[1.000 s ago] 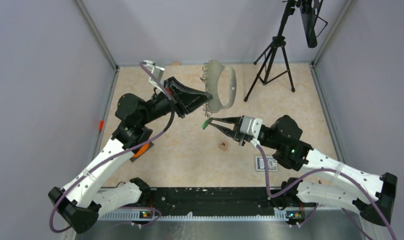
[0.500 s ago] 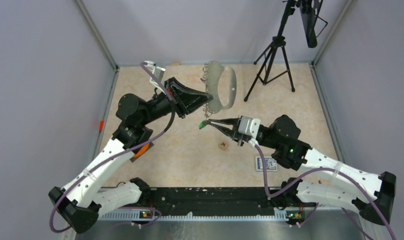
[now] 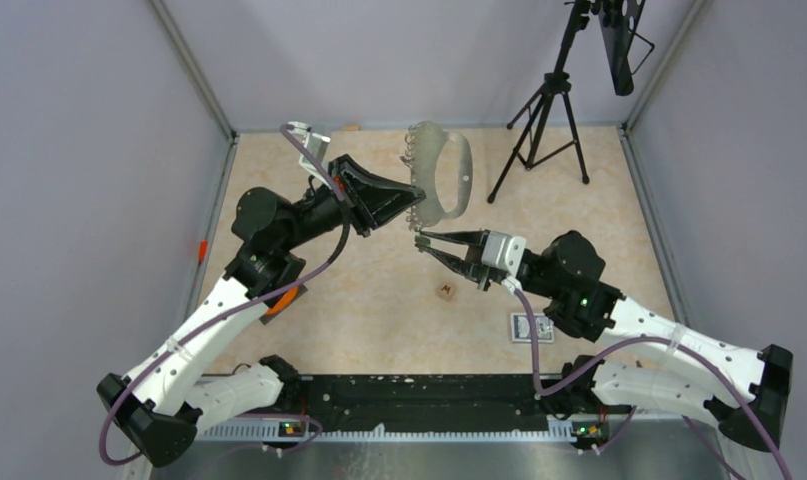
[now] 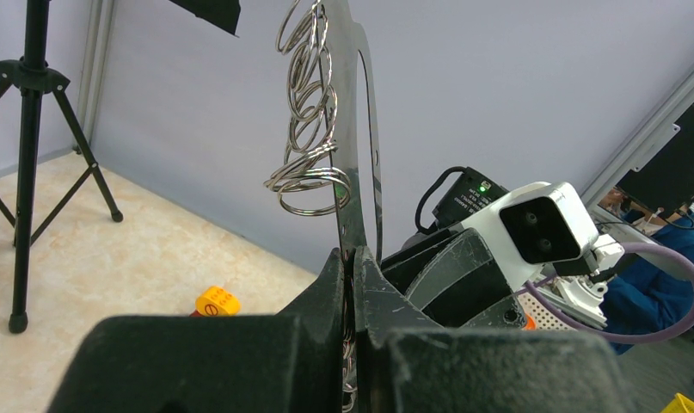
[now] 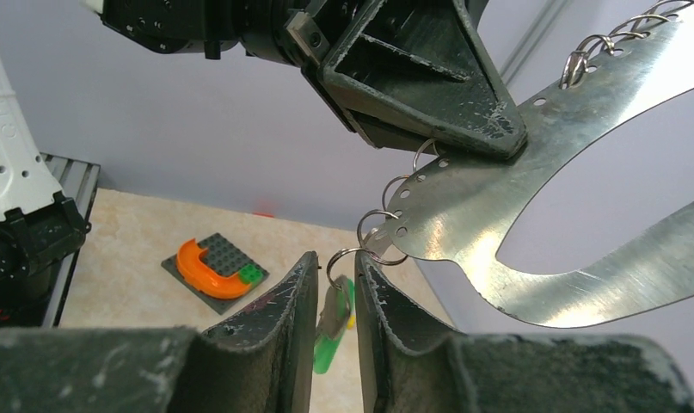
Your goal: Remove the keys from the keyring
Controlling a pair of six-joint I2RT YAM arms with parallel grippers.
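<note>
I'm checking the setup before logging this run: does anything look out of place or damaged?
Nothing stands out. The left gripper holds the keyring on edge above the table, and the right gripper has its fingers apart around the green key hanging from its lower edge.

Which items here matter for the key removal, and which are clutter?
Job: keyring in left end effector; green key between the fingers of right end effector; split rings.
Clutter: tripod, brown cube, orange-and-grey brick plate, yellow block.
</note>
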